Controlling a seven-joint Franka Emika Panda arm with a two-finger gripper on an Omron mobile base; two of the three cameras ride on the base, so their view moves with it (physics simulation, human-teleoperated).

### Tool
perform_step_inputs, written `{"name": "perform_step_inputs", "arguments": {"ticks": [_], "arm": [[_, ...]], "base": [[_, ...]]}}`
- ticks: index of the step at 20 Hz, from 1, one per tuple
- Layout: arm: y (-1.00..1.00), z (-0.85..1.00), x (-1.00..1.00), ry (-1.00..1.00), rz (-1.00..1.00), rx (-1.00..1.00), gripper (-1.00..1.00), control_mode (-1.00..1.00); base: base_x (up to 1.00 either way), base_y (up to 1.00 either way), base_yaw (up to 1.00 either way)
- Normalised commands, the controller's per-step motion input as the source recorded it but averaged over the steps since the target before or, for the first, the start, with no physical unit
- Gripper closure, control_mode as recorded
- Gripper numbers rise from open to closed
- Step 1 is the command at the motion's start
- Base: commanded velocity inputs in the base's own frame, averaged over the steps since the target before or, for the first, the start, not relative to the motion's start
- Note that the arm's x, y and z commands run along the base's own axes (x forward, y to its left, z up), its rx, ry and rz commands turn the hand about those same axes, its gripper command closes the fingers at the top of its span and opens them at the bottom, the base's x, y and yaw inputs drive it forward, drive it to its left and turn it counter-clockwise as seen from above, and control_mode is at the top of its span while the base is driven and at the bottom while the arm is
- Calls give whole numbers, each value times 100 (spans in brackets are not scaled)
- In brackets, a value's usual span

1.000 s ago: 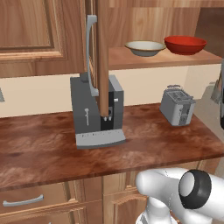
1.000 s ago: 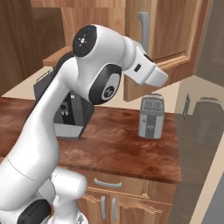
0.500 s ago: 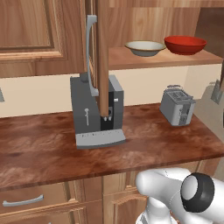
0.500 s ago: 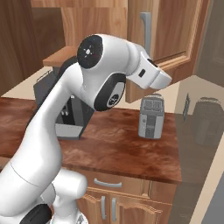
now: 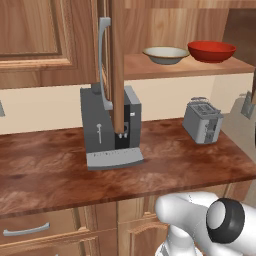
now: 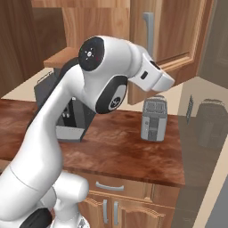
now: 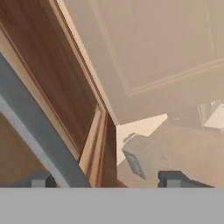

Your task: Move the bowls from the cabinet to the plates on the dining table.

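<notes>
Two bowls stand on the open cabinet's wooden shelf [image 5: 150, 67]: a cream bowl [image 5: 165, 54] and, to its right, a red bowl [image 5: 212, 51]. The left cabinet door [image 5: 117, 65] stands edge-on with its grey bar handle [image 5: 103, 60]. At the right cabinet door [image 6: 178, 31], the arm's hand [image 6: 156, 78] reaches toward the handle [image 6: 149, 29]. In the hand view my gripper [image 7: 107, 180] is open, fingertips [image 7: 41, 179] wide apart. The grey handle [image 7: 30, 131] runs slantwise between them, close to the left tip, untouched. The plates and the dining table are out of view.
A grey coffee machine [image 5: 110, 127] stands on the reddish wood counter [image 5: 50, 170] under the left door. A silver toaster [image 5: 202, 120] sits to its right, below the shelf. Drawers and doors with grey handles [image 6: 109, 187] lie under the counter.
My gripper is open at the right door's handle. The arm's elbow has swung a little to the right; the bowls have not moved.
</notes>
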Motion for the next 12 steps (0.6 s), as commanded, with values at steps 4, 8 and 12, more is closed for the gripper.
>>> {"name": "perform_step_inputs", "arguments": {"ticks": [4, 8, 12], "arm": [[20, 0, -86, 0, 2, 0, -100, -100], [41, 0, -87, 0, 5, 0, -100, -100], [48, 0, -75, 0, 8, 0, -100, -100]], "base": [[0, 0, 0], [0, 0, 0], [0, 0, 0]]}}
